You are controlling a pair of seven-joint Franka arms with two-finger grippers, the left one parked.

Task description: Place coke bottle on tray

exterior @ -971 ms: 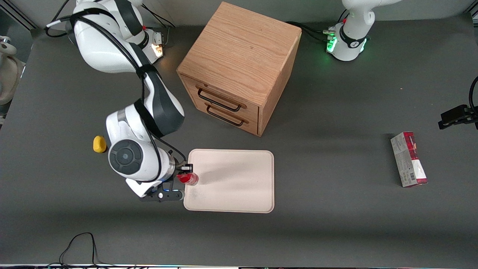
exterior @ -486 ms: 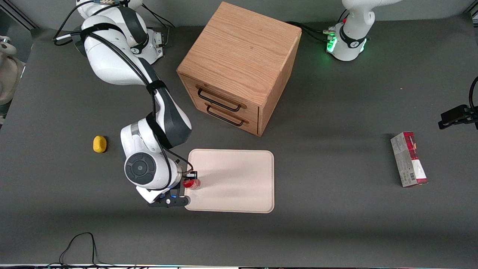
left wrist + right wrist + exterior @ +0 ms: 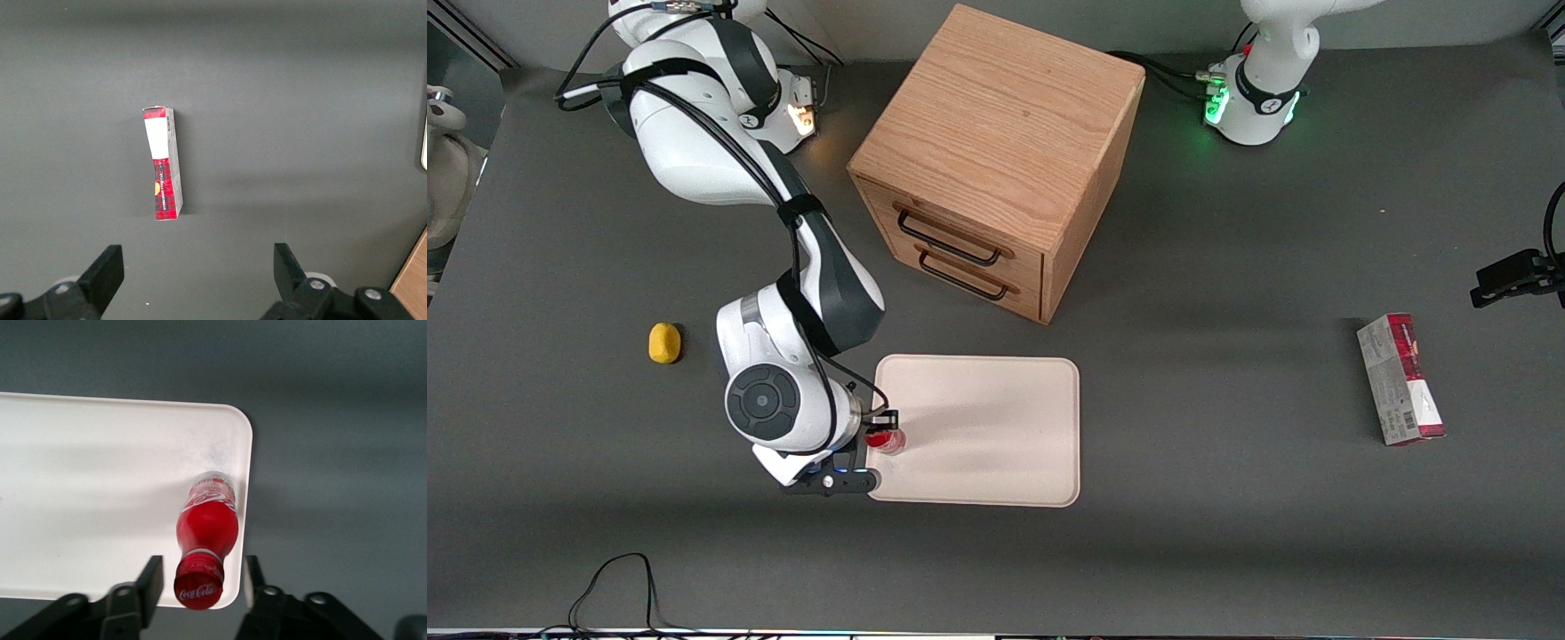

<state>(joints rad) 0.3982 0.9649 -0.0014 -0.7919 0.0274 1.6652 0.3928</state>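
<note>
The right wrist view looks straight down on the coke bottle, which stands upright on the tray, just inside the rim near the middle of a short side, its red cap with white lettering uppermost; this view alone shows the gripper with its two fingers flanking the cap, one on each side, and a narrow strip of tray visible between each finger and the cap, so the jaws stand apart and touch nothing. In the front view the bottle is only a small red spot at the tray edge nearest the working arm, and the gripper is mostly hidden under the arm's wrist, so its opening cannot be read there. That view adds the surroundings: a wooden two-drawer cabinet farther from the camera than the tray, a small yellow object on the grey table toward the working arm's end, and a red-and-grey carton lying toward the parked arm's end. The left wrist view shows that carton alone on the dark surface.
</note>
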